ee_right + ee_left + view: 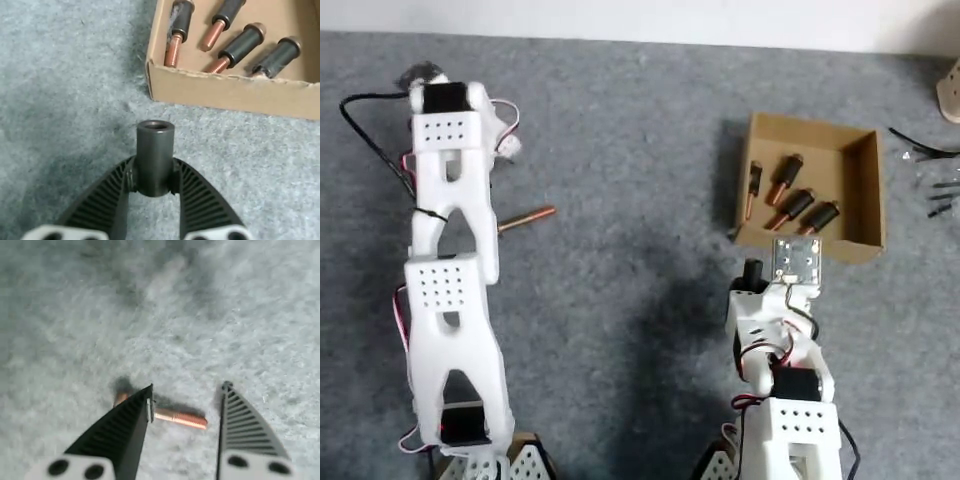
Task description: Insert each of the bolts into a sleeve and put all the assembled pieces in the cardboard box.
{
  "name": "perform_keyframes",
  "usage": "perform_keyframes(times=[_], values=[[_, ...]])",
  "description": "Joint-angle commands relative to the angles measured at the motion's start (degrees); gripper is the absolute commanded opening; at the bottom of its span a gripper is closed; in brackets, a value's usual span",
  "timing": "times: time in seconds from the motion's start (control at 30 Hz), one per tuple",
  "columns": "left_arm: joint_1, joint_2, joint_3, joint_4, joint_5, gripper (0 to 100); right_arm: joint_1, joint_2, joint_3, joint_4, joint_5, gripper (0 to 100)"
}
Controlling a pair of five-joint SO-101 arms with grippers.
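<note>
Grey, felt-like table covering (620,130) lies under two white plastic robot arms. An open, shallow brown cardboard box (868,190) is the landmark. Inside the box lie four assembled pieces (792,206), each a copper-coloured bolt pushed into a black cylindrical sleeve. They rest side by side on the box floor, tilted at similar angles.

Just outside the box's near wall (225,90), close to one corner, the right gripper (153,175) is clamped around a loose black cylindrical sleeve (155,150). The sleeve stands upright between the ribbed black fingers (197,200), its hollow threaded top open to view. It sits near the box but does not touch it.

Well apart from the box, across the bare stretch of covering, a single copper-coloured threaded bolt (526,217) lies flat on the table beside the left arm (450,230). The left gripper (188,390) hangs directly over this bolt (180,417) with its jaws spread wide and grasping nothing. One finger (125,425) crosses in front of the bolt's head end, while the threaded end shows in the gap. Whether the finger touches the bolt cannot be told.

On the side of the box away from the bolt, a few small dark loose parts (932,185) lie scattered on the covering.
</note>
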Motion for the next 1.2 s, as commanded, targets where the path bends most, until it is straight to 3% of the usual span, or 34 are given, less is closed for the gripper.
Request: perform_keyframes(times=[0.0, 0.17, 0.33, 0.8, 0.97, 1.17], values=[[2.07, -8.4, 6.2, 1.05, 6.95, 21, 0.57, -0.66, -0.13, -1.63, 0.53, 0.5], [4.97, -12.44, 18.07, 1.05, 12.31, 21, 0.57, -0.66, -0.13, -1.63, 0.53, 0.5], [8.57, -13.67, 23.25, 0.97, 12.84, 21, 0.57, -0.66, -0.13, -1.63, 0.53, 0.5], [8.84, -14.02, 23.96, 0.62, 28.48, 21, 0.57, -0.66, -0.13, -1.63, 0.53, 0.5], [5.76, -10.15, 23.78, -4.31, 34.29, 21, 0.57, -0.66, -0.13, -1.63, 0.53, 0.5], [4.62, -3.3, 23.69, -6.33, 34.81, 21, 0.57, -0.66, -0.13, -1.63, 0.53, 0.5]])
